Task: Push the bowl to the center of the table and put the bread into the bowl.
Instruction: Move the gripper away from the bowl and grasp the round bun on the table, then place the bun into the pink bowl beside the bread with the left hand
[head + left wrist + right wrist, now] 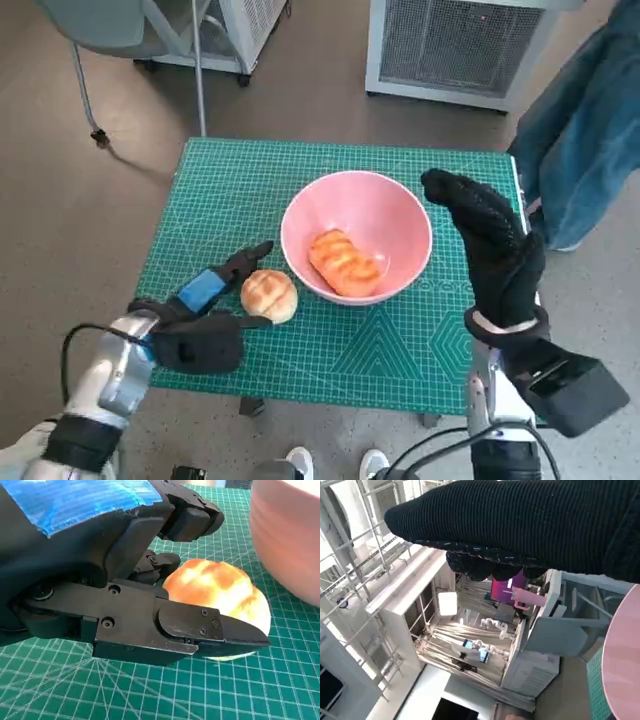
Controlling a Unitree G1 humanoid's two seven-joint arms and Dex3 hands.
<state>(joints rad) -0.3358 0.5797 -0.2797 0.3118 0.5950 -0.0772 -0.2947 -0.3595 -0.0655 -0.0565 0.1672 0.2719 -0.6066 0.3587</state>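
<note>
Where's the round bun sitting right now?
In the head view the round bun lies on the green mat, just outside the pink bowl's near-left rim, with the left hand's fingers around it.

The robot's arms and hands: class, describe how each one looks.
The left hand is black with blue tape over its back, on a pale silver forearm with a black cable. The right hand wears a black knitted glove above a pale forearm.

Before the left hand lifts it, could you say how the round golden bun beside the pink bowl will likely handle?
The round golden bun looks puffy, so probably light and squashable under the left hand's fingers. Its domed shape may let it roll if nudged.
</note>
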